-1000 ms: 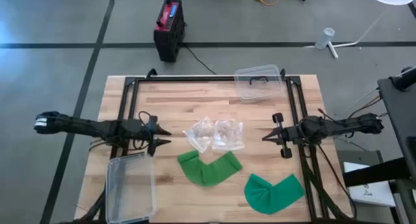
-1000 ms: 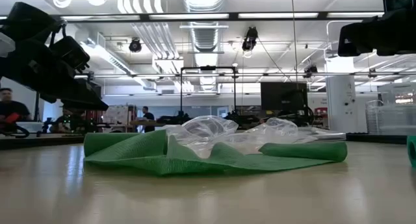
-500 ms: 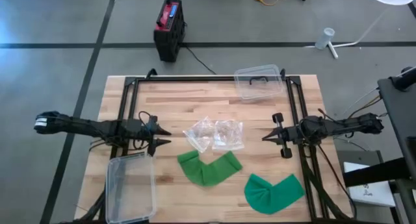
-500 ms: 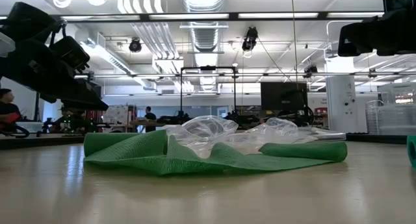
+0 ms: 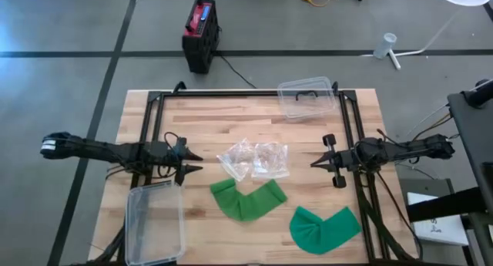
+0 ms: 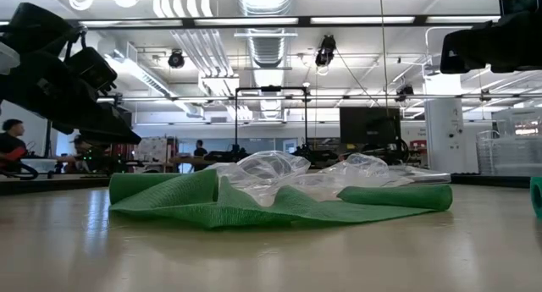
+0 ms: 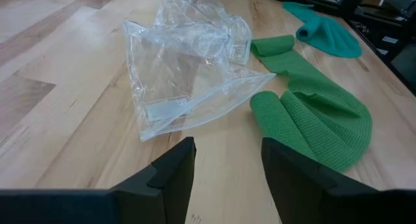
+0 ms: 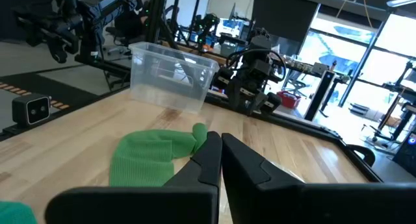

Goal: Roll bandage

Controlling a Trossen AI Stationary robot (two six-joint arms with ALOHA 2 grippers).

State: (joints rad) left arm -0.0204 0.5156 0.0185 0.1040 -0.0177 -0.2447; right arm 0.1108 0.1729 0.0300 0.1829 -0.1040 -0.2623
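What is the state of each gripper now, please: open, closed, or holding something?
Left gripper: open, holding nothing, above the table beside the plastic bags.
Right gripper: closed, holding nothing.

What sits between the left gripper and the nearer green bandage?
High view: only bare table separates the left gripper from the green bandage. The clear plastic bags lie beside that path; the left wrist view agrees.

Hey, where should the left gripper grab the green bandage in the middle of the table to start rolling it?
Probably the green bandage's free end nearest the left gripper. It lies flat in a bent V, that end clear of the plastic bags, so come from the left side, low, and pinch the edge.
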